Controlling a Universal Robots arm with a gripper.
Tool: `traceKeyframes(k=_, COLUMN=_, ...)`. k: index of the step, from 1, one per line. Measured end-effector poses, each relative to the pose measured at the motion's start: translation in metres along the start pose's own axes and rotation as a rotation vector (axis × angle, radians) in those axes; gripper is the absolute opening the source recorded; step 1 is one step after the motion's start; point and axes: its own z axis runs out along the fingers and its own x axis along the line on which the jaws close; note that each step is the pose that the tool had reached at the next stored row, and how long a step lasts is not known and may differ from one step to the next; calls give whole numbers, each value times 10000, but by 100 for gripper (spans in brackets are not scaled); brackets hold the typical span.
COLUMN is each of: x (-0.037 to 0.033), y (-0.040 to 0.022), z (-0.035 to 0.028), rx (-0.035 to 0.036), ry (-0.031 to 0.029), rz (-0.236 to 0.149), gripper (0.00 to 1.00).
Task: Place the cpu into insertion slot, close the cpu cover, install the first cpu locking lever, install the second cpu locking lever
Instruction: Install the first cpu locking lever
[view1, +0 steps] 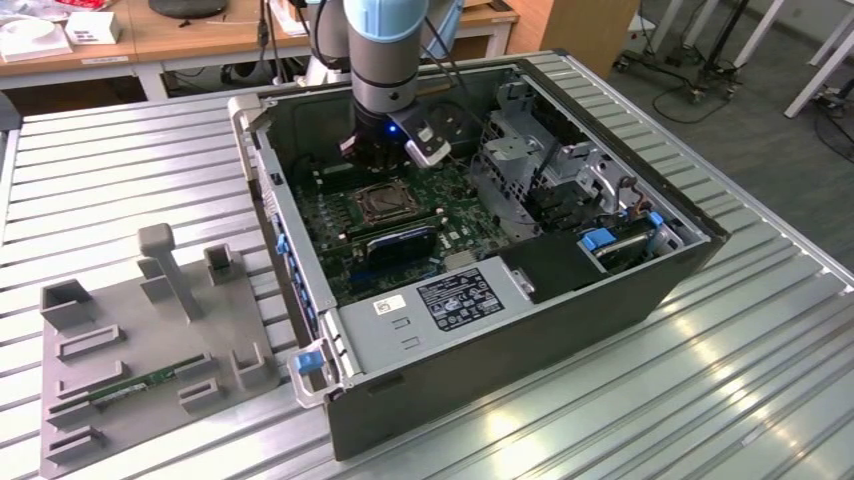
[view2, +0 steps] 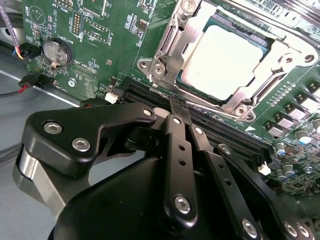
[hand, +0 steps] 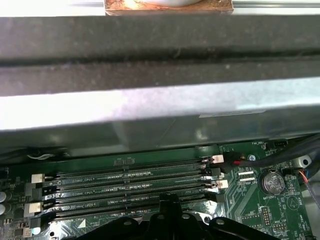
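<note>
pale silver-beige square cpu (view2: 225, 62) seated in socket | silvery metal frame cover (view2: 170, 45) down around it | black pincer (view2: 176, 107) clenched, empty, over memory slots (hand: 125, 187) | levers: cannot tell

Exterior view: arm (view1: 387, 60) cut off by top edge; gripper (view1: 363, 150) fingertips lost behind its own body. Second wrist view: cpu cover (view2: 235, 95) clipped at top; levers' state too unclear to tell.
</note>
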Motion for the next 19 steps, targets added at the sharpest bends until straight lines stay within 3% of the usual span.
traceKeyframes(k=19, x=38, y=24, z=-15, rx=4, ry=-1, rz=5, gripper=11)
